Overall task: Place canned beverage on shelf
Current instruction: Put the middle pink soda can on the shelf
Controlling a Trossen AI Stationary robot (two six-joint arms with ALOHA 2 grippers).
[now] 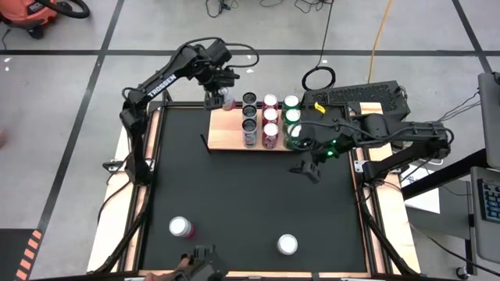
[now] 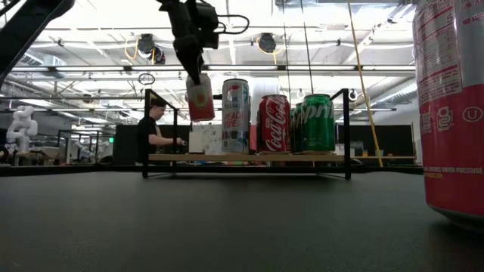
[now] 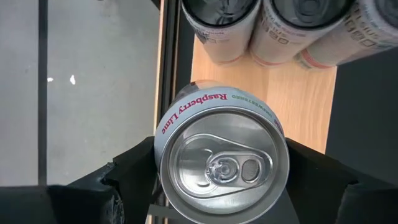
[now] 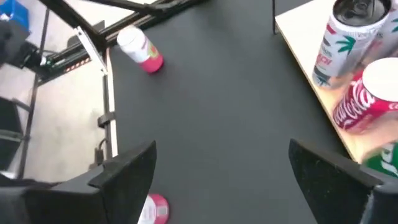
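A white and pink "Raspberry Lime" can [image 3: 221, 158] hangs in my left gripper [image 1: 221, 95] above the far left end of the wooden shelf [image 1: 226, 137]. In the low view the can [image 2: 200, 99] is well above the board [image 2: 249, 158]. Several cans [image 1: 269, 119] stand upright on the shelf in rows, among them a white one [image 2: 235, 116], a red Coca-Cola [image 2: 274, 123] and a green one [image 2: 318, 122]. My right gripper [image 1: 308, 165] hovers open over the black mat to the right of the shelf's near edge, with nothing between its fingers [image 4: 134, 168]. My left gripper pinches the can's round wall just under its top rim [image 3: 163, 163], one finger [image 3: 127, 177] on each of two opposite sides. The fingers come from above, pointing steeply down. The can hangs below them, top up and slightly tilted, clear of the shelf.
Two more pink and white cans [image 1: 181, 227] [image 1: 287, 244] stand on the black mat [image 1: 250, 195] near its front edge; one [image 2: 454, 113] looms close in the low view. Narrow wooden strips [image 1: 133, 226] edge the mat. A person [image 2: 155, 128] is in the room behind.
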